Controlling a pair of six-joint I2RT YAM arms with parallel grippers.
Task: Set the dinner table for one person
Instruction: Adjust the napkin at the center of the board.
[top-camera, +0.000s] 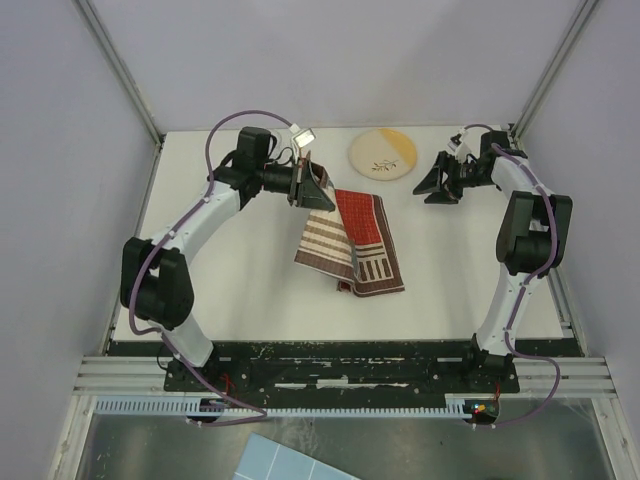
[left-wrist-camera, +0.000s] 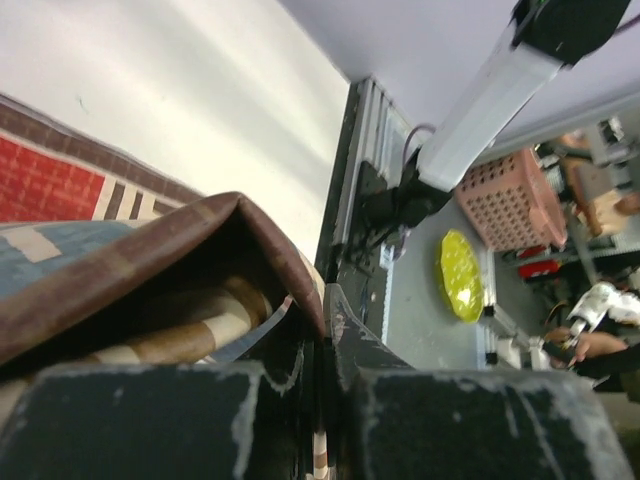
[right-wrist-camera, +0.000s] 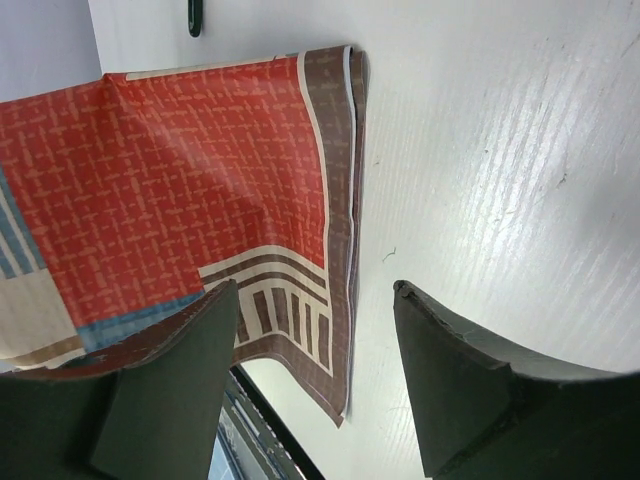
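The dinner table (top-camera: 240, 290) is a wide white top with metal-framed edges. A red, blue and beige striped placemat (top-camera: 362, 245) lies folded near its middle. My left gripper (top-camera: 312, 188) is shut on the mat's far left edge and holds that part lifted off the table. In the left wrist view the brown-bordered cloth (left-wrist-camera: 150, 260) bunches up in front of the left gripper (left-wrist-camera: 325, 400), and a strip of it is pinched between the jaws. My right gripper (top-camera: 437, 186) hovers open to the right of the mat, holding nothing. Through the right gripper (right-wrist-camera: 315, 290) I see the placemat (right-wrist-camera: 200, 150) and bare table (right-wrist-camera: 500, 150).
A round beige plate (top-camera: 383, 154) with a leaf motif sits at the back centre, between the two grippers. Grey walls and metal posts close in the table's sides and back. Off the table, the left wrist view shows a pink basket (left-wrist-camera: 505, 205) and a yellow object (left-wrist-camera: 460, 275).
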